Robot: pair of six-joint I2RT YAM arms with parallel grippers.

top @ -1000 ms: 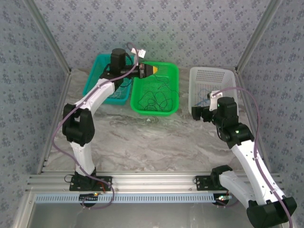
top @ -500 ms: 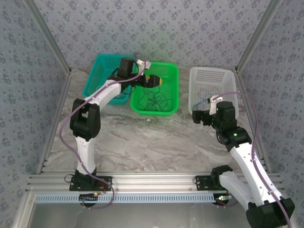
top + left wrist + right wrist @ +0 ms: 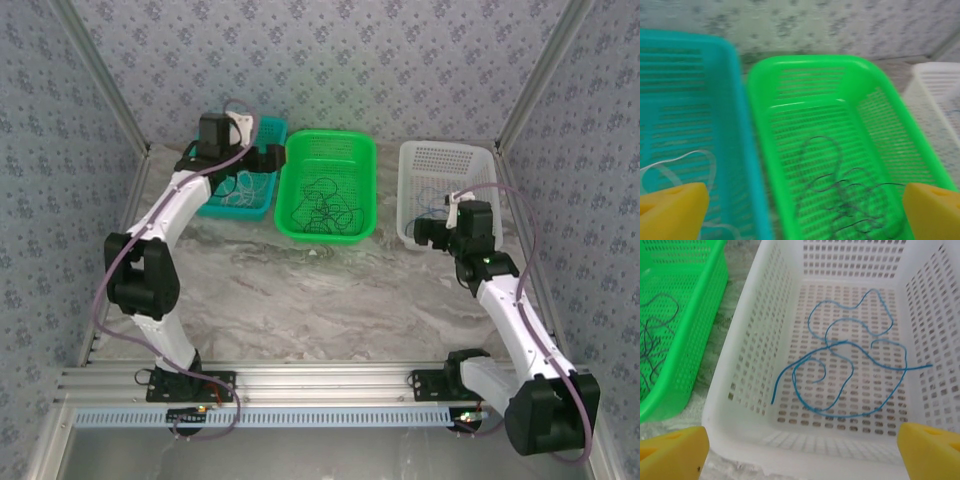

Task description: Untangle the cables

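L gripper jaws wide, nothing held, above adjoining rims of teal basket and green basket. R gripper jaws wide too, empty, at near edge of white basket. Whitish cable in teal (far left), dark cables in green (mid), blue cable in white (right).

whitish cable — blurred, cut off

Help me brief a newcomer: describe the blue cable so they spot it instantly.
At the far side of the table stand three baskets. The blue cable lies in loose loops in the white basket, rightmost. The green basket beside it holds dark cables, the teal basket a whitish cable.
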